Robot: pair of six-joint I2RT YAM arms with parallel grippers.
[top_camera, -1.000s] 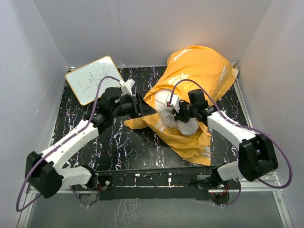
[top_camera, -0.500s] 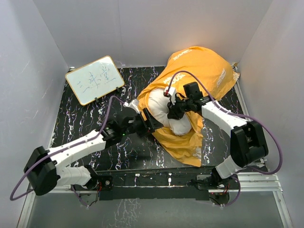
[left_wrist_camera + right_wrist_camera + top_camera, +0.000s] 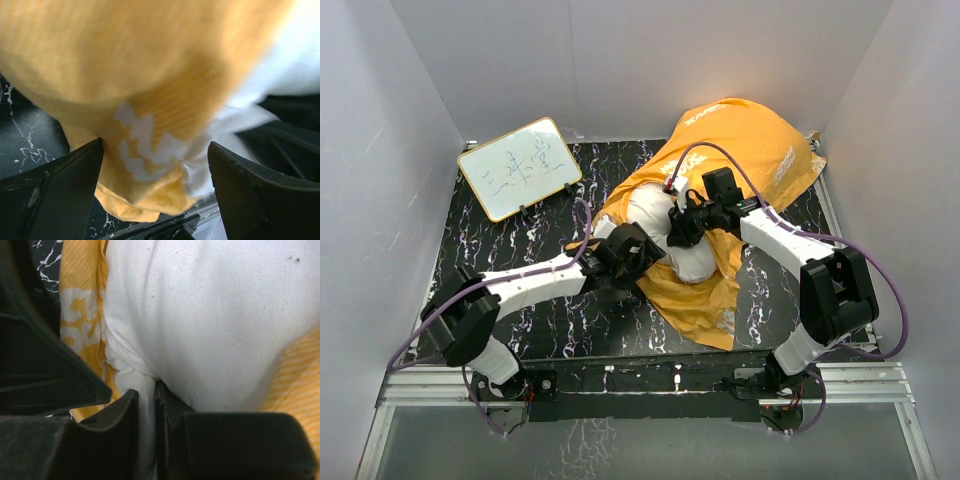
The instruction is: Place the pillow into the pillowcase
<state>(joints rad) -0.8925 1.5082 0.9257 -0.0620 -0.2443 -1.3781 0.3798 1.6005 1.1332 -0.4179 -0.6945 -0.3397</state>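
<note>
The pillowcase [image 3: 750,140] lies orange face up on the black marbled table [image 3: 510,250], its closed end bulging away from the arms and its mouth turned toward them. The pillow [image 3: 650,212] is partly inside; the bulge suggests most of its bulk already fills the far part of the pillowcase, while a rounded white end pokes bare out of the mouth.

The right gripper [image 3: 150,410] sits at that mouth, jaws nearly closed on a pinched fold of the pillow's white cloth. The pinch looks meant to keep hold of the stuffing so it can be driven deeper into the pillowcase.

The left gripper [image 3: 155,185] is at the left side of the pillowcase's mouth, jaws spread wide and holding nothing. The orange hem with its white print hangs loosely between the fingers [image 3: 65,190], a bit of white cloth beside it — probably so the claw can catch the hem and draw it over the exposed end.

Both arms crowd the one opening because, as I judge it, one must push while the other pulls. A whiteboard [image 3: 518,168] with writing lies well apart to the left of the pillowcase, out of the work. The task looks past halfway — the bare end is not yet covered.
</note>
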